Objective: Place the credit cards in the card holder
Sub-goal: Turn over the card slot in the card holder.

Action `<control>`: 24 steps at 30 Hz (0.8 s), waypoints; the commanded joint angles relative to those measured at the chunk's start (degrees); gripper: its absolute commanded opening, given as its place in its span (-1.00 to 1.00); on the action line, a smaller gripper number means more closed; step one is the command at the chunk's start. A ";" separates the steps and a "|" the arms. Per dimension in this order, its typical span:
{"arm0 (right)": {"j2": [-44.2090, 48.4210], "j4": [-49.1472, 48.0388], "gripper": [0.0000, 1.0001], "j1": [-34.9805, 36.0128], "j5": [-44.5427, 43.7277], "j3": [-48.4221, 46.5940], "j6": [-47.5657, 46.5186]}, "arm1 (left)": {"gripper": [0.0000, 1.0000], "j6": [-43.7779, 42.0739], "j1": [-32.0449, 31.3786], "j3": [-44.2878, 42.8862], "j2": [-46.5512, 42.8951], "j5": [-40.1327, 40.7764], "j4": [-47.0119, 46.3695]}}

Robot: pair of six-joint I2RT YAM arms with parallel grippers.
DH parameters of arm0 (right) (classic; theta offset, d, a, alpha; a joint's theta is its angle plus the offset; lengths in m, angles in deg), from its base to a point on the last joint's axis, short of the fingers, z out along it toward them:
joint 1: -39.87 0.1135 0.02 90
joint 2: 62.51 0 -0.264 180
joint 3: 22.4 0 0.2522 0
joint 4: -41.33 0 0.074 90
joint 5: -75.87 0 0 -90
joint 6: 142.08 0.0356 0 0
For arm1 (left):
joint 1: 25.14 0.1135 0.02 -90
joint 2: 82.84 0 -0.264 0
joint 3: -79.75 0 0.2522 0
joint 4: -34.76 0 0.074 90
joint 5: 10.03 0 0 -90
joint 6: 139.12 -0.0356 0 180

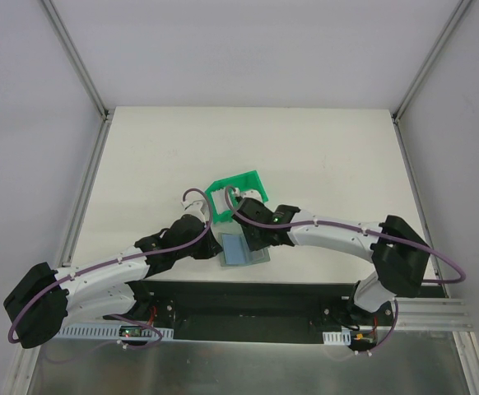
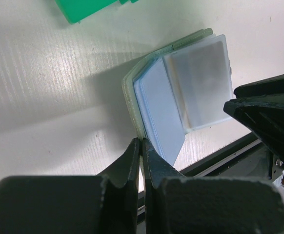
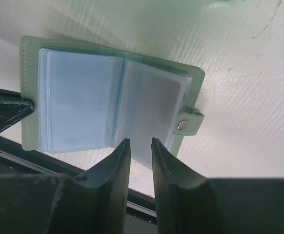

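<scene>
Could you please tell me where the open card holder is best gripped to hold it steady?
Probably the bare green margin of the card holder along an outer edge, approached low from the side: it lies open and flat, and that thin rim stands clear of the transparent pockets.

Bin (image 1: 241,176): bright green, sitting askew near the table's middle
Table (image 1: 322,148): white, lying beneath the bin
Walls (image 1: 248,49): pale grey, standing around the table on three sides
Black plate (image 1: 248,296): running along the near edge
</scene>
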 commanded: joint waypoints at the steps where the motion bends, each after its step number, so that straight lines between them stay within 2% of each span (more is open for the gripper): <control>1: -0.62 -2.16 -0.44 -0.09 2.81 -0.87 -0.10 | -1.00 -0.97 -0.05 -0.19 0.05 0.59 -0.19; 17: -3.70 0.74 -0.16 -0.27 0.00 1.16 4.30 | -1.00 -0.97 -0.14 1.13 -1.97 1.65 0.07; 24: -8.00 -1.37 -0.17 -0.18 5.00 1.16 5.00 | -1.00 -0.97 -0.14 1.22 -1.89 1.56 0.51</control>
